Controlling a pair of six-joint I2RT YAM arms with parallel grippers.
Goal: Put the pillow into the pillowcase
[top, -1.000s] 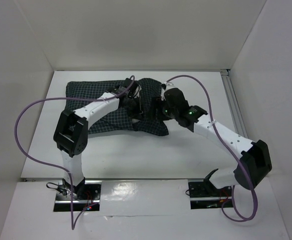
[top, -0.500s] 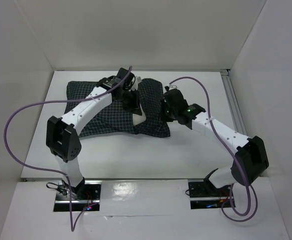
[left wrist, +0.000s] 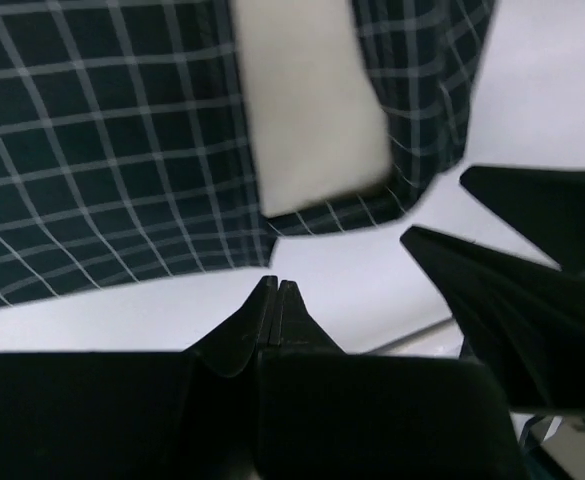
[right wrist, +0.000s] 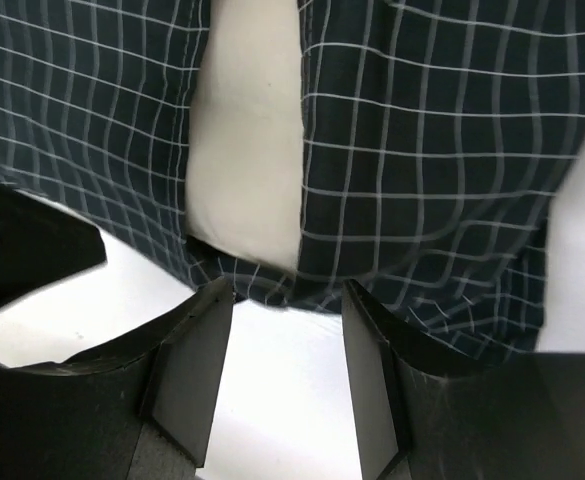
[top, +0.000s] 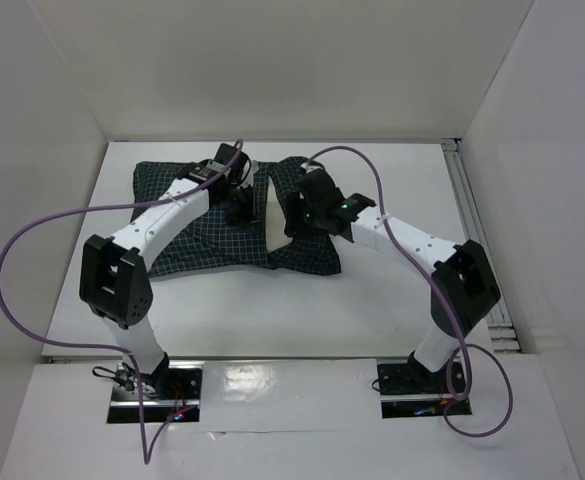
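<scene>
The dark grid-checked pillowcase [top: 197, 245] lies across the back of the white table. It wraps most of the cream-white pillow [top: 272, 215], which shows only as a narrow pale strip in the gap between two folds. In the wrist views the pillow [left wrist: 307, 130] [right wrist: 247, 150] lies between dark pillowcase panels [left wrist: 102, 150] [right wrist: 422, 150]. My left gripper [top: 244, 207] [left wrist: 275, 287] hovers just left of the strip, shut with nothing in it. My right gripper [top: 294, 215] [right wrist: 284, 300] is open and empty, just right of the strip, above the pillowcase's edge.
White walls close in the table [top: 272, 310] at the back and on both sides. A metal rail [top: 469, 205] runs along the right edge. Purple cables [top: 17, 250] loop off both arms. The two grippers stand close together over the pillowcase.
Both arms have swung left and back. More of the pale pillow strip shows. The right gripper has closed partway.
</scene>
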